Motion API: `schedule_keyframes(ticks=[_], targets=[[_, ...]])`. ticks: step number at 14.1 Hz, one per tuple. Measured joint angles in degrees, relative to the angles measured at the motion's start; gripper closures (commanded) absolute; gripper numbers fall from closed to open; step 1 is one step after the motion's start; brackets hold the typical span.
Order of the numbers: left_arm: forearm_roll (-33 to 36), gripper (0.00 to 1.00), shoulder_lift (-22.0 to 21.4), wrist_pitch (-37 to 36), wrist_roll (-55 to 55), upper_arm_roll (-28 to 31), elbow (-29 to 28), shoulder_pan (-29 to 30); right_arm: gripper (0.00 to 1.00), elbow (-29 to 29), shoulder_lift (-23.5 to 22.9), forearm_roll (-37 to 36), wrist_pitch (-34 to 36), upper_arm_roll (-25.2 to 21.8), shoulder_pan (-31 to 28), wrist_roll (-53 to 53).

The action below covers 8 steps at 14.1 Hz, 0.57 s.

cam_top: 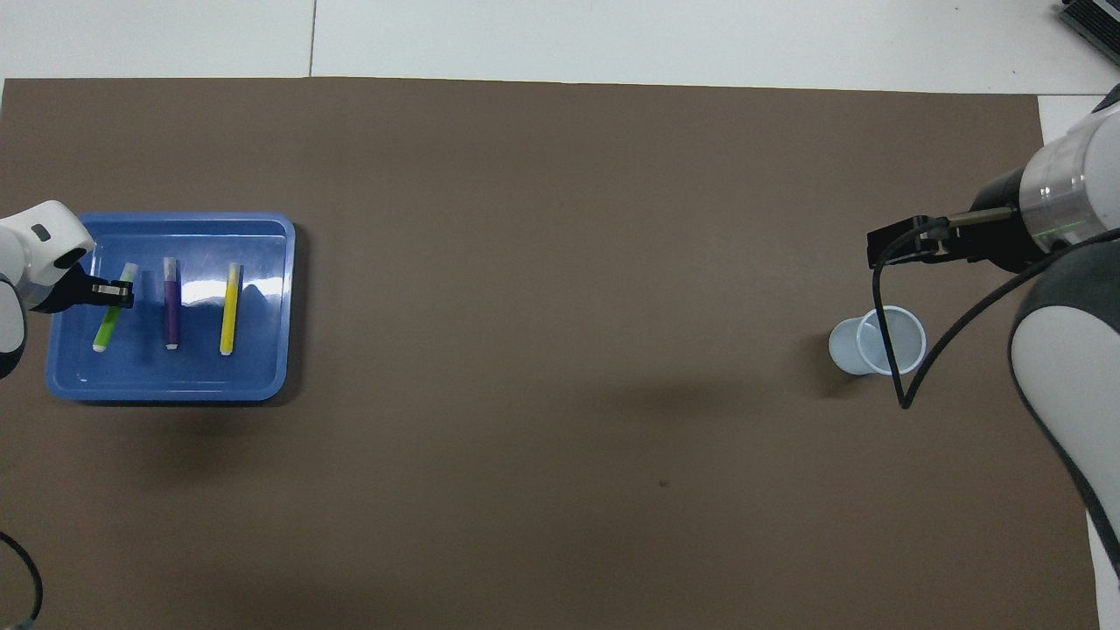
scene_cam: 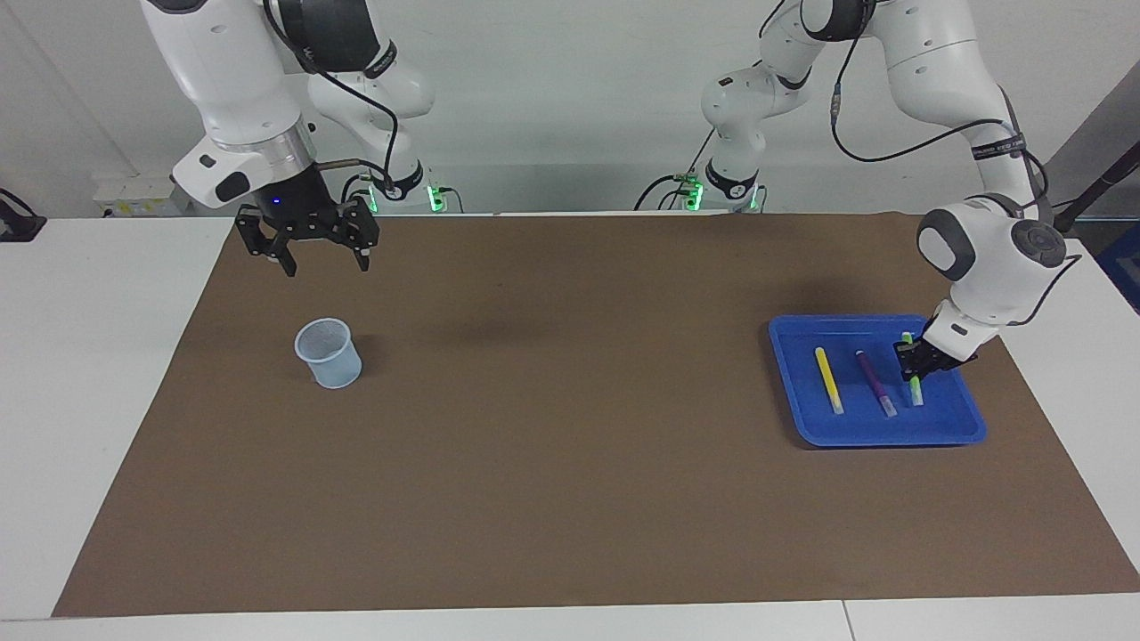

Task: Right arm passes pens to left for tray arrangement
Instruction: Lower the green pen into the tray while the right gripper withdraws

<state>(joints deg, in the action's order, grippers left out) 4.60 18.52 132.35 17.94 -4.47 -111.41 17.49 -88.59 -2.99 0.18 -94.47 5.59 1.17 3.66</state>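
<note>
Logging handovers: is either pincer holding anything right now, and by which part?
The left pincer is around the middle of the slim green marker pen in the shallow blue plastic tray; whether it grips cannot be told. The right pincer holds nothing, open above the mat.

Tray (scene_cam: 877,436) at the left arm's end of the mat (scene_cam: 570,499) — three pens (scene_cam: 873,383) lying in it side by side, apart, roughly parallel. Left gripper (scene_cam: 917,367) low in the tray, at the pen nearest that end. Cup (scene_cam: 329,353) upright toward the right arm's end — right gripper (scene_cam: 307,245) raised, waiting nearby.
</note>
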Motion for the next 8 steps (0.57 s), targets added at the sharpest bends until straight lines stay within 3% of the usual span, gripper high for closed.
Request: schedule_keyframes(ticks=[4,5,7,8], targets=[[0.01,1.0,0.14,6.22,0.01,0.0,-2.89,0.04,0.0,0.01,0.0,0.0,0.09,-0.02,0.0,0.0],[0.09,0.66,0.12,6.48,0.04,0.0,-3.01,0.04,0.0,0.01,0.0,0.0,0.01,-0.3,0.01,0.09],[0.48,0.47,0.18,6.52,0.16,-0.03,-3.16,0.04,0.0,0.05,0.0,0.19,-0.45,-3.42,0.05,0.15],[0.58,0.21,0.28,6.52,0.24,-0.04,-3.48,0.04,0.0,0.11,0.0,0.55,-0.37,-5.68,-0.07,-0.06]])
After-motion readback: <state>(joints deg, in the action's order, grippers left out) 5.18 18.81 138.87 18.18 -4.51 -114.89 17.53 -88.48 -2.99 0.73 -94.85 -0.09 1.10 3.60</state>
